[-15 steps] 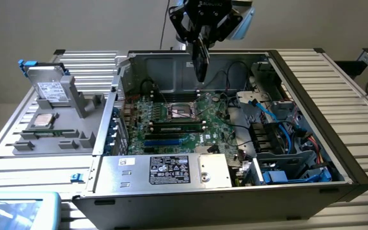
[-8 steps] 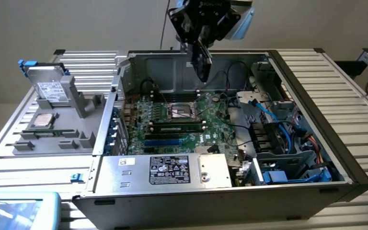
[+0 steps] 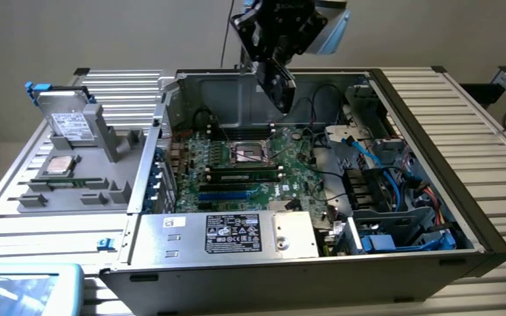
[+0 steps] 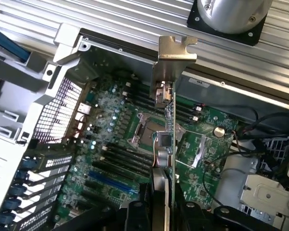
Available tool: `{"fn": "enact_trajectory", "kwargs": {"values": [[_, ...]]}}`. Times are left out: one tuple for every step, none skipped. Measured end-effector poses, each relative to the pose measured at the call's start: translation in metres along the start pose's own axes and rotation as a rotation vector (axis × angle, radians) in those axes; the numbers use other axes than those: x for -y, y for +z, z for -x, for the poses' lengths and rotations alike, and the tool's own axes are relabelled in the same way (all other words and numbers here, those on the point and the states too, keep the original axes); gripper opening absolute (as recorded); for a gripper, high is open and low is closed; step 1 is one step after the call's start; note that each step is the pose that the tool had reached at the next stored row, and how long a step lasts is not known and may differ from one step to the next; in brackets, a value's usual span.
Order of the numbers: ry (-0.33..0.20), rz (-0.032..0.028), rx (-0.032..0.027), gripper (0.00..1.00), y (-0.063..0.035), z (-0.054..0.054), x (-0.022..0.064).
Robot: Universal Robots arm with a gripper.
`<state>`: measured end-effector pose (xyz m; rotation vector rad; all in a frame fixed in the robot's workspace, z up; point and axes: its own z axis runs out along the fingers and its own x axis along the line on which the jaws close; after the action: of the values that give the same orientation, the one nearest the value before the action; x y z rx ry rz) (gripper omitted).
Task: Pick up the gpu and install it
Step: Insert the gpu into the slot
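We note the gripper (image 3: 275, 52) clamped on the gpu (image 3: 279, 82), at top centre of the exterior view. The card hangs over the open case (image 3: 297, 280), above the motherboard (image 3: 297, 164), not yet seated. In the wrist view its silver bracket (image 4: 176, 53) is at the end away from the fingers (image 4: 135, 214).

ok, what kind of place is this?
Probably a lab bench for PC assembly: open computer case on a slatted metal table, grey parts holder beside it, gripper holding the gpu above the motherboard.
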<state>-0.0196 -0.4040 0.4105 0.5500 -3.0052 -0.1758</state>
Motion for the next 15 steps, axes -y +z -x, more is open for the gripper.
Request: {"fn": "enact_trajectory", "kwargs": {"values": [[-0.019,-0.0012,-0.0021,0.29,0.0001,0.0000,0.0000],[-0.037,-0.0022,-0.0039,0.29,0.0002,0.0000,0.0000],[-0.055,-0.0032,-0.0056,0.29,0.0003,0.0000,0.0000],[-0.073,-0.0043,-0.0073,0.29,0.0003,0.0000,0.0001],[-0.090,-0.0054,-0.0090,0.29,0.0004,0.0000,0.0001],[-0.108,-0.0067,-0.0105,0.29,0.0005,0.0000,0.0001],[-0.126,-0.0080,-0.0120,0.29,0.0005,0.0000,0.0001],[-0.146,-0.0097,-0.0135,0.29,0.0005,0.0001,0.0001],[-0.163,-0.0111,-0.0148,0.29,0.0005,0.0001,0.0001],[-0.182,-0.0126,-0.0163,0.29,0.0005,0.0001,0.0001],[-0.200,-0.0140,-0.0176,0.29,0.0006,0.0001,0.0001],[-0.217,-0.0155,-0.0190,0.29,0.0006,0.0001,0.0001],[-0.235,-0.0170,-0.0202,0.29,0.0007,0.0001,0.0001],[-0.253,-0.0186,-0.0214,0.29,0.0006,0.0001,0.0001],[-0.273,-0.0202,-0.0227,0.29,0.0007,0.0001,0.0001]]}}
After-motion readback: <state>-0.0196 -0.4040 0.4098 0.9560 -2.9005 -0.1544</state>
